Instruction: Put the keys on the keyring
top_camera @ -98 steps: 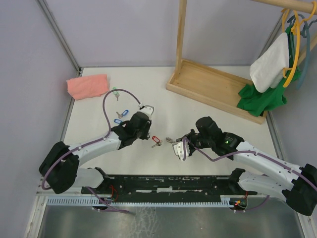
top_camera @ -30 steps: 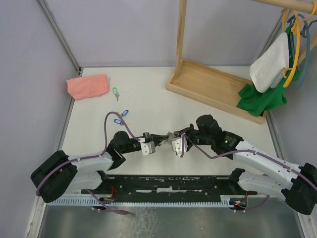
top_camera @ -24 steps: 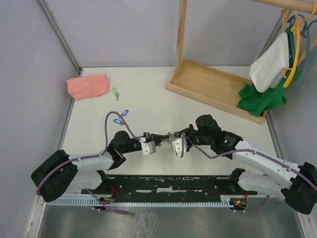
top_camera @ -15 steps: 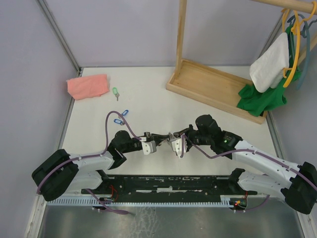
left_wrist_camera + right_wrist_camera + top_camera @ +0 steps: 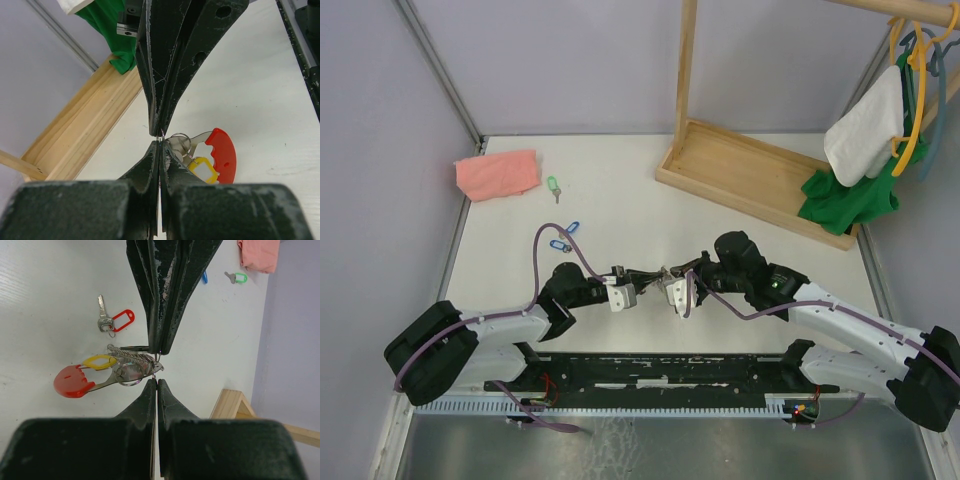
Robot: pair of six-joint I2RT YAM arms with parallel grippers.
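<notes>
White tabletop (image 5: 620, 180) lies under both claws, which meet tip to tip: the left claw (image 5: 160, 139) and right claw (image 5: 157, 376) are each pressed shut on the wire loop (image 5: 131, 375) of the keyring (image 5: 72, 381). One yellow key (image 5: 100, 361) sits on the loop. I judge the job barely begun, since the red key (image 5: 116, 320) lies loose nearby, with the blue keys (image 5: 558, 243) and green key (image 5: 553, 185) farther off toward the pink cloth (image 5: 497, 173).

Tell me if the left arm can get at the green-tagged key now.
Probably, once freed: the green-tagged key lies in the open near the pink cloth, on that arm's side. But the left gripper is shut on the keyring.
</notes>
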